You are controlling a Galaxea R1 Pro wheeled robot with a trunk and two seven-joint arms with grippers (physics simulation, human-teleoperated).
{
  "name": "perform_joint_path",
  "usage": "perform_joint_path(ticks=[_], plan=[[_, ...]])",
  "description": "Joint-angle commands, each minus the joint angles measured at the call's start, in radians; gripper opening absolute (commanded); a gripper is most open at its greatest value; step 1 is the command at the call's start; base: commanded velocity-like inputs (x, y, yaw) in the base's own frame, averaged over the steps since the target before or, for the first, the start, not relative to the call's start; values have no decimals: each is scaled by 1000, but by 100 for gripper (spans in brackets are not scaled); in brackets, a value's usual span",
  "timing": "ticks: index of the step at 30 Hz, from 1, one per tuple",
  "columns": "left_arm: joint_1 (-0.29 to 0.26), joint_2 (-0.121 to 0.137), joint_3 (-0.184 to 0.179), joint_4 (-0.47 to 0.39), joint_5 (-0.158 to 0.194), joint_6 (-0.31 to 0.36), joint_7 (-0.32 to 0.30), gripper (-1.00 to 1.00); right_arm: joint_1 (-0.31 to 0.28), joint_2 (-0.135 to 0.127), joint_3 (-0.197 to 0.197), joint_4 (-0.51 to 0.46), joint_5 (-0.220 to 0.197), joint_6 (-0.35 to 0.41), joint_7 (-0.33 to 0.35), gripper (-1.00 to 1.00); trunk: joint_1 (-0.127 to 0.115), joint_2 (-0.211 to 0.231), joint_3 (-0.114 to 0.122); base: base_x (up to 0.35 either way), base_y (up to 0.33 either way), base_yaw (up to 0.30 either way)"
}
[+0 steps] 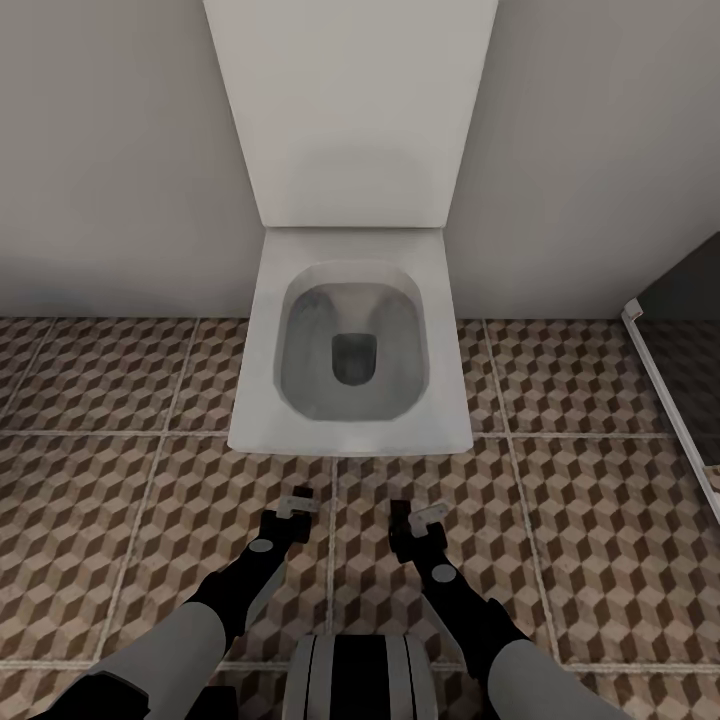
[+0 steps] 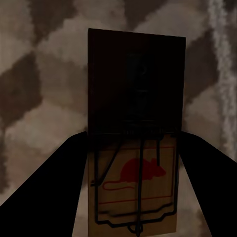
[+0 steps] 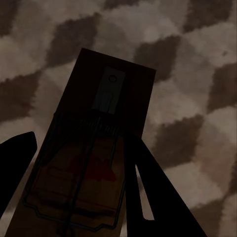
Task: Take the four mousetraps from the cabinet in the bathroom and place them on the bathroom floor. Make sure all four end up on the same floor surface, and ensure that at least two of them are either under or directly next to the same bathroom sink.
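Note:
I hold one mousetrap in each hand above the cube-patterned bathroom floor [image 1: 110,500], just in front of a toilet. My left gripper [image 1: 293,512] is shut on a mousetrap [image 1: 298,502]. The left wrist view shows that mousetrap [image 2: 133,113] as a dark wooden plate with a red mouse print and wire bar, clamped between black fingers [image 2: 44,192]. My right gripper [image 1: 420,522] is shut on a second mousetrap [image 1: 431,514]. In the right wrist view this mousetrap [image 3: 94,148] hangs tilted over the tiles, beside a finger [image 3: 163,202]. The cabinet and sink are out of view.
A white square toilet [image 1: 262,400] with its raised lid [image 1: 350,110] stands against the grey wall straight ahead, close to both hands. A white-framed glass panel [image 1: 668,395] runs along the right. My base [image 1: 360,675] is at the bottom edge. Tiled floor extends left and right.

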Motion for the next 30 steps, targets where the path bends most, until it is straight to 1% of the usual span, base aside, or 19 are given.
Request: perform_joint_path(ticks=[1,30], plan=[[-1,1,-9,0,10,-1,9,-100,-1,-1,5,1,3,-1,-8,-100,0,0,0,0,0,0],[-1,-1,-10,0,10,0,9,-100,-1,-1,5,1,4,-1,-8,-100,0,0,0,0,0,0]])
